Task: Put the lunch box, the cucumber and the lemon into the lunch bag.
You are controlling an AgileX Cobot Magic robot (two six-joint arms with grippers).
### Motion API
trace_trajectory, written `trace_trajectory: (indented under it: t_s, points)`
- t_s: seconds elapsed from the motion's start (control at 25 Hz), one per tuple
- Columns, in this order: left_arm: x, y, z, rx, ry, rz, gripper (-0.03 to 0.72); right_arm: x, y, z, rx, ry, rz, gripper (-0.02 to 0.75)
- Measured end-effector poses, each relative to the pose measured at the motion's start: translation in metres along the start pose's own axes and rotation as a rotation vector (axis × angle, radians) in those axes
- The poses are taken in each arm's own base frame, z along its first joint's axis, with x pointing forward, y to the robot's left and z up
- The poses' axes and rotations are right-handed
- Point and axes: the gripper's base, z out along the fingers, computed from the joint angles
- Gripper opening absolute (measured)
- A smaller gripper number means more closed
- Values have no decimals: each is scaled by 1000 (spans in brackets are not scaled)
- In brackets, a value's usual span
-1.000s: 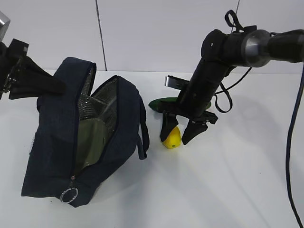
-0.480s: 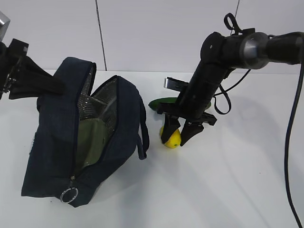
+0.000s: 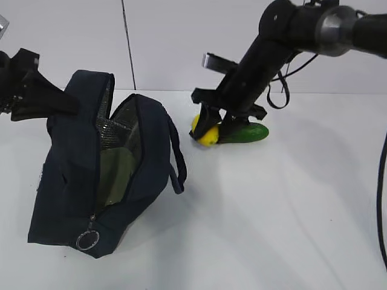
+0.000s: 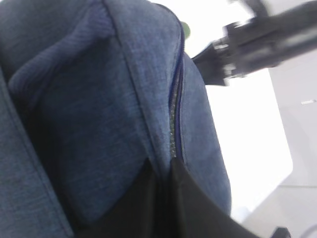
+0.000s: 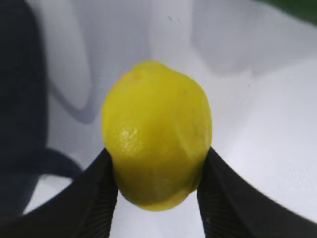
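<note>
With the right gripper clamped on the lemon at upper centre and the left gripper pinched shut on the bag rim, I'd have dropped it above the lunch box inside.

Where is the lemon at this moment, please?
The lemon is held between the right gripper's fingers, centre-right in the exterior view, lifted just in front of the cucumber and right of the lunch bag.
</note>
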Motion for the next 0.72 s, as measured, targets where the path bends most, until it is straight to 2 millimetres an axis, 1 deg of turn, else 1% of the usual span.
trace_trajectory:
  t_s: [0.12, 0.2, 0.24, 0.32, 0.4, 0.44, 0.72]
  points:
    - [-2, 2, 0, -25, -27, 0, 8, -4, 19, -31, -28, -79, -33, 369]
    - [-4, 3, 0, -35, -39, -1, 8, -3, 32, -49, -74, -121, -51, 368]
    - [-4, 3, 0, -38, -43, -1, 8, -2, 39, -57, -109, -138, -58, 368]
    - [-4, 4, 0, -39, -44, -1, 8, -1, 54, -66, -189, -166, -83, 368]
    - [-4, 4, 0, -39, -44, -1, 8, 0, 68, -69, -274, -181, -109, 368]
    - [-4, 3, 0, -36, -41, -1, 8, 0, 76, -67, -304, -181, -131, 368]
    - [0, 0, 0, 4, 2, -1, 8, 13, 124, -47, -371, -139, -282, 368]
